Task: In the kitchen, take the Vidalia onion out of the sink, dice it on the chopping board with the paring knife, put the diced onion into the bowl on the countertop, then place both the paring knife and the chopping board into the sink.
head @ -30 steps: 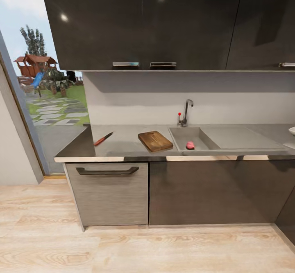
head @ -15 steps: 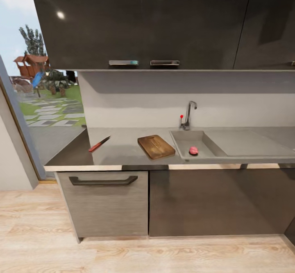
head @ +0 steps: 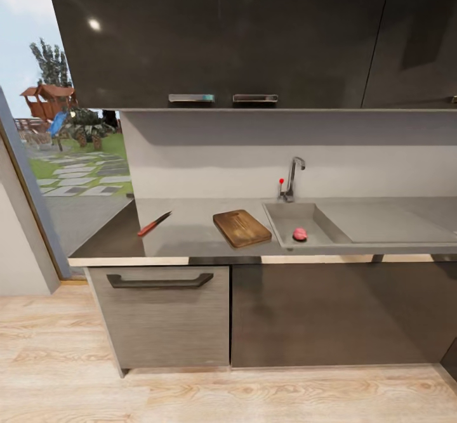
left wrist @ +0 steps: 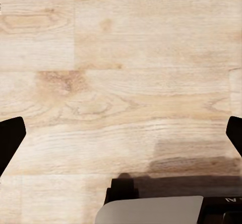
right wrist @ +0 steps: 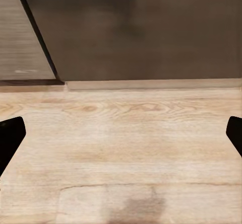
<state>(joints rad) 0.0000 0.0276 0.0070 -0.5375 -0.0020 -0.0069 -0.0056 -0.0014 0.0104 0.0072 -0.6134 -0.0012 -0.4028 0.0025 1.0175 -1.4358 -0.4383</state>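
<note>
In the head view the Vidalia onion (head: 299,234), small and pinkish red, lies in the grey sink (head: 279,215) near its front wall. The dark brown chopping board (head: 241,227) rests on the countertop (head: 190,233) just left of the sink. Further left lies the paring knife (head: 154,223) with its red handle toward the counter's front edge. The bowl is out of view. My left gripper (left wrist: 121,138) and right gripper (right wrist: 121,133) both hang open over the wood floor, fingertips wide apart, far from the counter.
A chrome faucet (head: 292,179) stands behind the sink, with a drainboard (head: 387,220) to its right. Dark upper cabinets (head: 222,36) overhang the counter. A lower drawer with a handle (head: 160,280) sits under the knife. Light wood floor (head: 228,394) lies in front, and a glass door (head: 63,156) at left.
From a second ago the camera came closer to the counter and the whole picture shifted. Over the last half second nothing has moved.
</note>
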